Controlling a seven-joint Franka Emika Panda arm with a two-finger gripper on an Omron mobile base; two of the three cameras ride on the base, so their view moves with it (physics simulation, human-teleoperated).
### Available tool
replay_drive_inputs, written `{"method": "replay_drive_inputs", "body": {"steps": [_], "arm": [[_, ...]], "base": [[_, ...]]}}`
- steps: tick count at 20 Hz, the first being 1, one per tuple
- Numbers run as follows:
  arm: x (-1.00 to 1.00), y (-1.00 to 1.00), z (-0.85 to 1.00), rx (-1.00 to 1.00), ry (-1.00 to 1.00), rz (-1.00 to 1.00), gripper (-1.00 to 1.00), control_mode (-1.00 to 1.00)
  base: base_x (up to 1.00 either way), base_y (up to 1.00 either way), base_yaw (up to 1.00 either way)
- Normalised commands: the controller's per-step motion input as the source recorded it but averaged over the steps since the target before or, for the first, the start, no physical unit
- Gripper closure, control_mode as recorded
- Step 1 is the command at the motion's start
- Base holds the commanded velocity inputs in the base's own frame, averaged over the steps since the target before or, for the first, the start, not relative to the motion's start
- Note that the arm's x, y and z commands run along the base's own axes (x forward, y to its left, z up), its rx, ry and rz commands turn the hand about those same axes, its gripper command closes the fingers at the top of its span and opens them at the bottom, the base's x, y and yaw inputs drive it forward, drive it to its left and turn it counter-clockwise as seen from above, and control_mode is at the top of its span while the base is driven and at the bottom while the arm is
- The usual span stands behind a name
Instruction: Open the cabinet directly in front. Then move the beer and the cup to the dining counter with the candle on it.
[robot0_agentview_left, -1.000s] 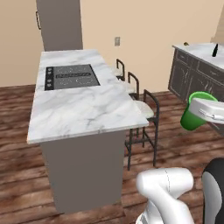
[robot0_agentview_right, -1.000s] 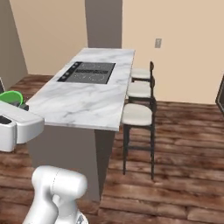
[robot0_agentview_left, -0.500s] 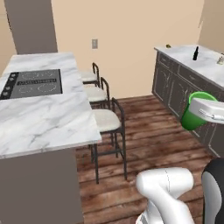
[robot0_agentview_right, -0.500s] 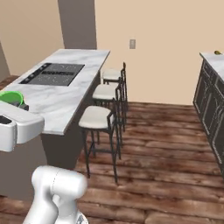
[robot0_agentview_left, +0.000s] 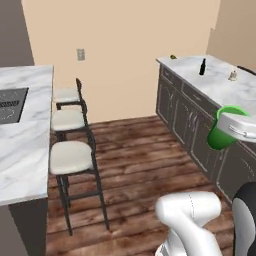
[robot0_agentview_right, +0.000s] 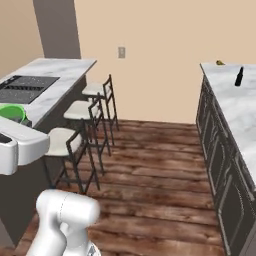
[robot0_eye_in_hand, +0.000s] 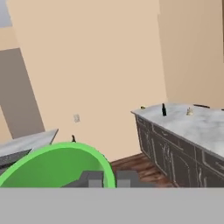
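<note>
My gripper (robot0_eye_in_hand: 109, 179) is shut on the rim of the bright green cup (robot0_agentview_left: 221, 134), which it carries in the air at the right of the left base view. In the right base view the cup (robot0_agentview_right: 12, 112) shows at the far left, above the white hand. The long marble dining counter (robot0_agentview_left: 227, 92) runs along the right wall. On it stand the dark beer (robot0_agentview_left: 202, 66) bottle and, a little nearer, the small cream candle (robot0_agentview_left: 232, 75). From the hand, the beer (robot0_eye_in_hand: 164, 109) and the candle (robot0_eye_in_hand: 189, 112) lie far ahead. The cabinet shows at the upper left of the right base view.
Three stools (robot0_agentview_left: 70, 155) line the marble island (robot0_agentview_left: 22, 140) with its black cooktop (robot0_agentview_right: 25, 86) on the left. Wooden floor (robot0_agentview_right: 150, 170) lies open between the island and the dining counter. A small yellow-green fruit (robot0_agentview_right: 219, 62) sits at the counter's far end.
The whole picture has swung: the base has turned, so the island slid off to the left and the dining counter came in on the right. The cup stays in the shut gripper.
</note>
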Motion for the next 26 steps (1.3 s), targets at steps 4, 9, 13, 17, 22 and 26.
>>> {"method": "replay_drive_inputs", "body": {"steps": [4, 9, 13, 17, 22, 26], "arm": [[0.00, 0.00, 0.00, 0.00, 0.00, 0.00, 1.00, 1.00], [0.00, 0.00, 0.00, 0.00, 0.00, 0.00, 1.00, 1.00], [0.00, 0.00, 0.00, 0.00, 0.00, 0.00, 1.00, 1.00], [0.00, 0.00, 0.00, 0.00, 0.00, 0.00, 1.00, 1.00], [0.00, 0.00, 0.00, 0.00, 0.00, 0.00, 1.00, 1.00], [0.00, 0.00, 0.00, 0.00, 0.00, 0.00, 1.00, 1.00]], "base": [[1.00, -1.00, 0.01], [1.00, -0.57, 0.09], [1.00, -0.38, 0.12], [1.00, 0.00, 0.03], [1.00, 0.00, -0.09], [1.00, 0.02, -0.38]]}}
